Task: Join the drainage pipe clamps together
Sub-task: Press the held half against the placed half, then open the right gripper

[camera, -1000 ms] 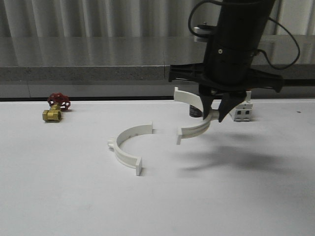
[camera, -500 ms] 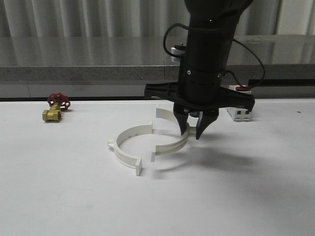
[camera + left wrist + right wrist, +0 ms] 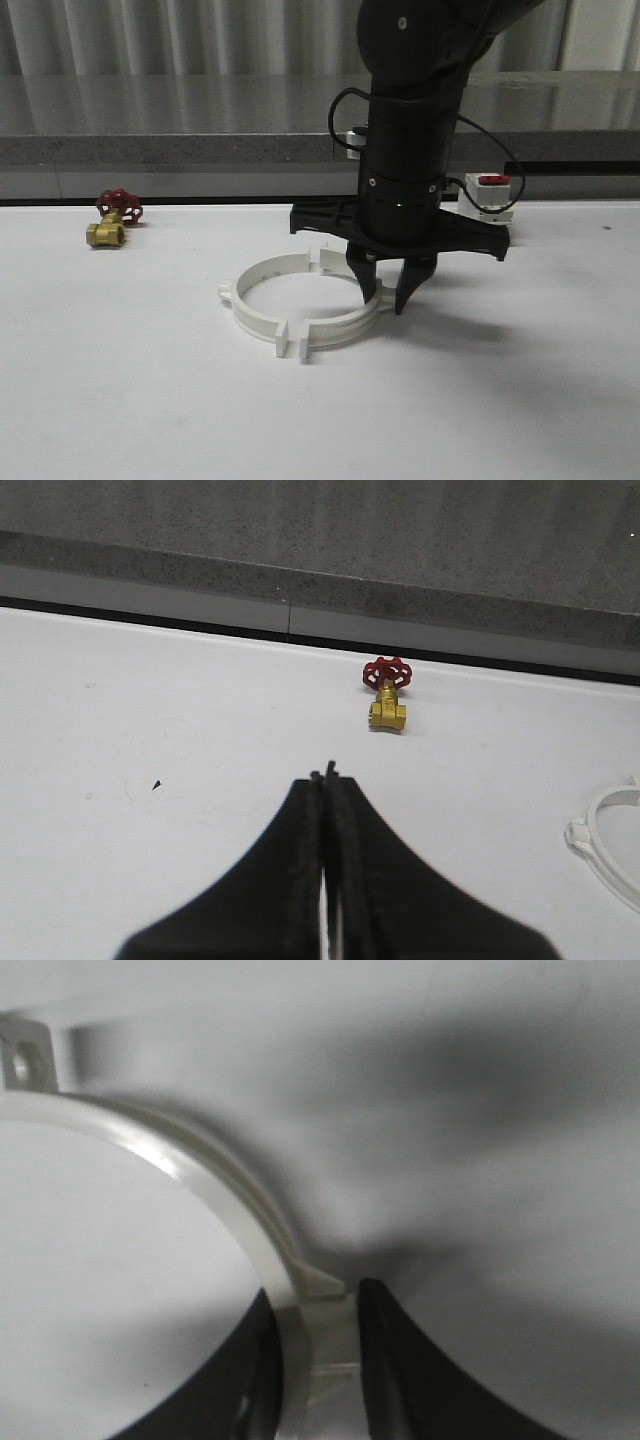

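Note:
Two white drainage pipe clamps lie on the white table as a near-closed ring. The left half point(image 3: 248, 300) rests free. My right gripper point(image 3: 384, 303) points straight down and is shut on the right half point(image 3: 335, 328) at its side tab. The halves' end flanges point(image 3: 297, 344) stand side by side at the front and back of the ring. In the right wrist view the curved white band point(image 3: 200, 1175) runs between the right gripper's point(image 3: 318, 1360) black fingers. My left gripper point(image 3: 325, 776) is shut with nothing in it, and the edge of a clamp point(image 3: 605, 830) shows beside it.
A brass valve with a red handwheel point(image 3: 112, 218) point(image 3: 386, 693) lies at the table's far left. A white boxy switch with a red top point(image 3: 490, 195) sits behind the right arm. A grey ledge point(image 3: 180, 150) runs along the back of the table.
My right gripper carried its clamp half leftward and down from mid-air. That half now sits on the table just short of the other half, with small gaps between the ends.

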Robot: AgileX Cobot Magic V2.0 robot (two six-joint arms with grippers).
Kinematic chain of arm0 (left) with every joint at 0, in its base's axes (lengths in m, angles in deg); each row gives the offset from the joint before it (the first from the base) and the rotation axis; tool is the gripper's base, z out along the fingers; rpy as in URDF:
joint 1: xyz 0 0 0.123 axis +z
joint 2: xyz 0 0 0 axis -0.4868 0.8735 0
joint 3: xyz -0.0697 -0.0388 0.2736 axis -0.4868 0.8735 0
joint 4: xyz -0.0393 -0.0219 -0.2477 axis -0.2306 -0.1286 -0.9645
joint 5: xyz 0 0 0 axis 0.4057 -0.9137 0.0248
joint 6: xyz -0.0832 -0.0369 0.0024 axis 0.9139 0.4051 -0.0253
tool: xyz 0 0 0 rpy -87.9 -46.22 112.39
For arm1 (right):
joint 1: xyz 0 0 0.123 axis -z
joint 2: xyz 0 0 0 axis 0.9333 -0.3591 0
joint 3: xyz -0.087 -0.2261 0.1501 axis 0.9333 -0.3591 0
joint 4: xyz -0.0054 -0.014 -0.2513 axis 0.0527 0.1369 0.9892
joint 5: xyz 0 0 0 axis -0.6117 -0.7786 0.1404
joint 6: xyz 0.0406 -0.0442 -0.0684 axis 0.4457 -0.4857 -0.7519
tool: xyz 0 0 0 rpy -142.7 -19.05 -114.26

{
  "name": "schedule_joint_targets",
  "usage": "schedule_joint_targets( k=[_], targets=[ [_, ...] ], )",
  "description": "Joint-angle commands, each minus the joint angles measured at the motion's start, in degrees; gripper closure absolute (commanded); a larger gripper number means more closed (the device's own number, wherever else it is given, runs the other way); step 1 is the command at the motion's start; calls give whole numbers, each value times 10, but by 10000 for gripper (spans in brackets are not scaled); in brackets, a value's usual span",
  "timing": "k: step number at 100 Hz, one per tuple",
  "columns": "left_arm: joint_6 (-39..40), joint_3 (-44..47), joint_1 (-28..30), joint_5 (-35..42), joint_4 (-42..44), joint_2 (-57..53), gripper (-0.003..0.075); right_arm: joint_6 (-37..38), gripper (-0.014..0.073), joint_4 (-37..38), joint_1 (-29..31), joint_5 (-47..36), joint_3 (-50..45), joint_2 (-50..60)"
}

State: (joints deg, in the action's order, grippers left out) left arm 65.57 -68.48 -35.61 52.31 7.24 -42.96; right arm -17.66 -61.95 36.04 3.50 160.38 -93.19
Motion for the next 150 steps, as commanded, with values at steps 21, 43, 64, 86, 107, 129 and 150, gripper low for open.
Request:
schedule_joint_targets(
  k=[21, 43, 64, 86, 107, 129, 150],
  targets=[
    [-1, -15, 1, 42, 4, 4, 740, 8, 557, 14, -1, -22, 18, 32],
    [-1, -15, 1, 42, 4, 4, 740, 12, 557, 13, -1, -29, 18, 32],
    [-1, -15, 1, 42, 4, 4, 740, 12, 557, 8, -1, -35, 18, 31],
    [-1, -15, 1, 42, 4, 4, 740, 12, 557, 3, -1, -37, 18, 27],
    [-1, -15, 1, 42, 4, 4, 740, 12, 557, 2, -1, -38, 18, 25],
    [-1, -15, 1, 42, 4, 4, 740, 13, 557, -5, -1, -43, 18, 25],
    [-1, -15, 1, 42, 4, 4, 740, 13, 557, -6, -1, -43, 18, 25]
  ],
)
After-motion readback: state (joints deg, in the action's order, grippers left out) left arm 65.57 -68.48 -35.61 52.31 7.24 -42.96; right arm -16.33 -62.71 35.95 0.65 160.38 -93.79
